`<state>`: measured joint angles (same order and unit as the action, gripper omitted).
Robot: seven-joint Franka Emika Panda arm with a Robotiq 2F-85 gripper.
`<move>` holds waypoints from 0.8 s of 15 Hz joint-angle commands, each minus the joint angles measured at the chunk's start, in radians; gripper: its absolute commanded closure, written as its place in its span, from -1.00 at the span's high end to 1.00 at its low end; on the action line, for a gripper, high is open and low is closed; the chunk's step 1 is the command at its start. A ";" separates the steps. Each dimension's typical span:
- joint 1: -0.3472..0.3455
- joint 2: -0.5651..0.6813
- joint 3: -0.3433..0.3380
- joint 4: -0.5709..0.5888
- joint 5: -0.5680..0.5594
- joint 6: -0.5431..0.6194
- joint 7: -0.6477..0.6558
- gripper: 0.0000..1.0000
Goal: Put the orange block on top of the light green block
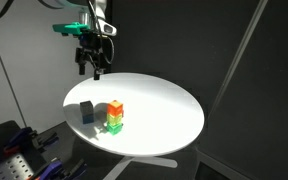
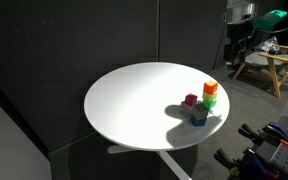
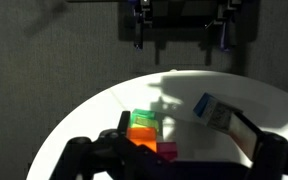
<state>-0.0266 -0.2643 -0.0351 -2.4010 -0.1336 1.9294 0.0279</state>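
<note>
The orange block (image 1: 116, 107) sits on top of the light green block (image 1: 115, 125) on the round white table (image 1: 169, 100). The stack shows in both exterior views, with orange (image 2: 211, 89) above green (image 2: 210, 101). In the wrist view the orange block (image 3: 141, 133) touches the green block (image 3: 144, 119). My gripper (image 1: 92, 66) is open and empty. It hangs high above the table's edge, well away from the stack, and also shows in an exterior view (image 2: 236, 48). In the wrist view its fingers (image 3: 174, 165) are spread wide at the bottom edge.
A grey block on top of a blue block (image 1: 86, 113) (image 2: 199, 117) (image 3: 212, 110) stands beside the stack. A small pink piece (image 2: 191, 100) (image 3: 167, 150) lies near the stack. A wooden chair (image 2: 269, 65) stands past the table. Dark equipment (image 1: 24, 150) sits by the table's edge.
</note>
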 commanded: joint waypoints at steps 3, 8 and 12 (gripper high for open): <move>0.021 -0.176 0.008 -0.078 0.029 -0.041 -0.072 1.00; 0.042 -0.283 0.004 -0.100 0.043 -0.080 -0.107 1.00; 0.059 -0.351 -0.002 -0.110 0.080 -0.116 -0.153 1.00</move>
<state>0.0184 -0.5487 -0.0274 -2.4923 -0.0867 1.8473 -0.0784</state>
